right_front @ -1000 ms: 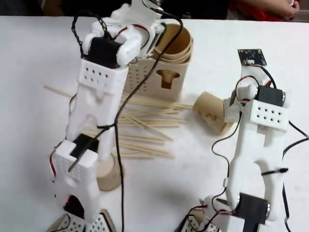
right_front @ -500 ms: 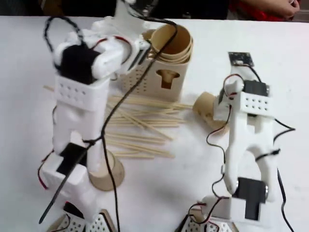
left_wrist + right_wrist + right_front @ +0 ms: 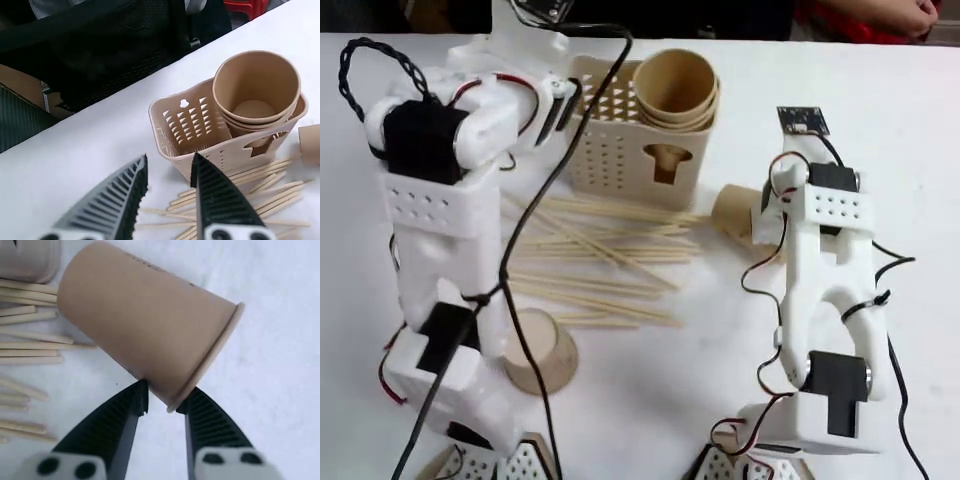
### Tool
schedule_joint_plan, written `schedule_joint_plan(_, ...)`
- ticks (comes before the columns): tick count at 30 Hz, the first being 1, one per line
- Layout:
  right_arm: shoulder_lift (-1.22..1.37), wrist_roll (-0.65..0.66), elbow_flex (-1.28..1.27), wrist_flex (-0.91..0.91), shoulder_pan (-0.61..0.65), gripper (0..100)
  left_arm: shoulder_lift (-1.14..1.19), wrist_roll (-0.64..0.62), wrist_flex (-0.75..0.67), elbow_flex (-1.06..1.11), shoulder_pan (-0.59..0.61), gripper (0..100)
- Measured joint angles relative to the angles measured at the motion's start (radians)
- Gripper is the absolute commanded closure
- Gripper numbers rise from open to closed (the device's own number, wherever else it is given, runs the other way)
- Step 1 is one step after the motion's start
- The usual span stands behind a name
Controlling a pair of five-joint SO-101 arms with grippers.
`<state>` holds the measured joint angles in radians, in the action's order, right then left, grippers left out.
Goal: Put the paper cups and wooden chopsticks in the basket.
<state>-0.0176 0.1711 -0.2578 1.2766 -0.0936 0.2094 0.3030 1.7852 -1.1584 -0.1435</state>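
Meanwhile my left fingers [image 3: 115, 200], open and empty, swung off the basket [image 3: 192, 132]; my open right fingers [image 3: 120, 425] reached the fallen paper cup [image 3: 145, 325], ready to grasp

The perforated plastic basket [image 3: 190, 125] is beige with rows of small triangular holes, the round paper cups [image 3: 675, 85] are plain tan-brown, the thin wooden chopsticks [image 3: 610, 255] pale straw-yellow, the flat table [image 3: 660, 400] white, and the ridged fingers [image 3: 215, 200] of the left gripper [image 3: 171, 157] black.
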Motion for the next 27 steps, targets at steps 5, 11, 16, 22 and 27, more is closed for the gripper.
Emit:
schedule_joint_plan(5,0.0,0.0,0.0,-0.018,0.005,97.8,-0.023,0.0,0.0,0.048,0.0,85)
schedule_joint_plan(11,-0.02,0.048,0.0,-0.015,0.002,97.8,-0.16,0.0,0.0,0.219,0.0,85)
schedule_joint_plan(16,-0.15,0.1,0.0,0.038,0.0,97.8,-0.308,0.0,0.0,0.394,0.0,85)
schedule_joint_plan(22,-0.313,0.186,0.0,0.094,0.003,97.8,-0.479,0.0,0.0,0.657,0.0,85)
schedule_joint_plan(27,-0.423,0.259,0.0,0.112,0.002,97.8,-0.663,0.0,-0.035,0.859,0.0,85)
